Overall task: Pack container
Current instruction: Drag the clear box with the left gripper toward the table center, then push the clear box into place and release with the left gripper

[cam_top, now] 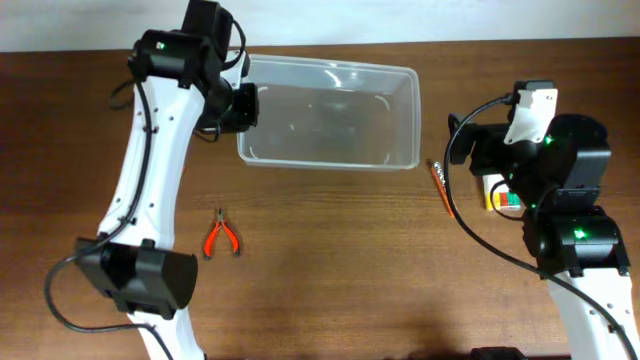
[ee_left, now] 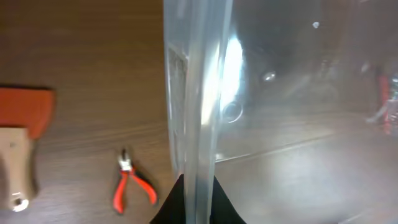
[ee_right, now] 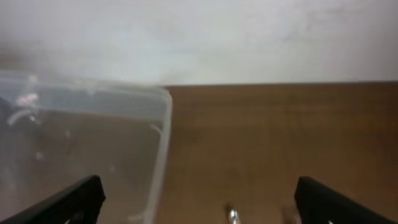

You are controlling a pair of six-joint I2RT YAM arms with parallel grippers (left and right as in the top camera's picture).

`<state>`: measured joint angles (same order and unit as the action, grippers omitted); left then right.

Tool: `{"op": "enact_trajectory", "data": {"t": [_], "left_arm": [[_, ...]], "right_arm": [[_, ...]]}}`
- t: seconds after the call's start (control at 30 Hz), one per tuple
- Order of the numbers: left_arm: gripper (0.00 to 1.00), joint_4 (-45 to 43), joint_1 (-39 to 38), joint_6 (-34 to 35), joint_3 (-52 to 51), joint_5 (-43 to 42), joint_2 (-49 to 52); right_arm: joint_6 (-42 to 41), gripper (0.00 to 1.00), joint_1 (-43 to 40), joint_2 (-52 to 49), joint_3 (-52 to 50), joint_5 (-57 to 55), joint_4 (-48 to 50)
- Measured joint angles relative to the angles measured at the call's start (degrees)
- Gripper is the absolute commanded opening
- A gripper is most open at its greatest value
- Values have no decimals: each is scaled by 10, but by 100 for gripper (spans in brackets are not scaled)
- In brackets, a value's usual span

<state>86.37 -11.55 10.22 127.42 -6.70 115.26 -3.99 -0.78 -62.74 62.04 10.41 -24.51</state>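
Container [cam_top: 330,163]: it sat at the far middle of the table, long axis running left to right.
Left gripper [ee_left: 198,205]: closed tight on the container's left short wall, rim pinched between the fingers.
Right gripper [ee_right: 199,199]: spread wide and holding nothing, just off the container's right end.
Pliers [cam_top: 221,233]: on the near side of the container, toward the left arm.
Thin orange tool [cam_top: 441,187]: right beside the free right arm, so probably that arm's pick.

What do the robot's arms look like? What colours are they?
The left arm and right arm have long white tube-like shells with chunky black joints. Little green lights glow on the black parts, and thin black cables loop alongside. The left gripper and right gripper have black fingers.
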Motion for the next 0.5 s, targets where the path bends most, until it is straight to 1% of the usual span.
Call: {"op": "enact_trajectory", "data": {"t": [0.27,0.5], "left_arm": [[2,-20,-3,16,-9,27,-4],[2,-20,-3,29,-39,29,-4]], "right_arm": [[2,99,0,0,0,-6,-30],[2,99,0,-3,0,-13,-48]]}}
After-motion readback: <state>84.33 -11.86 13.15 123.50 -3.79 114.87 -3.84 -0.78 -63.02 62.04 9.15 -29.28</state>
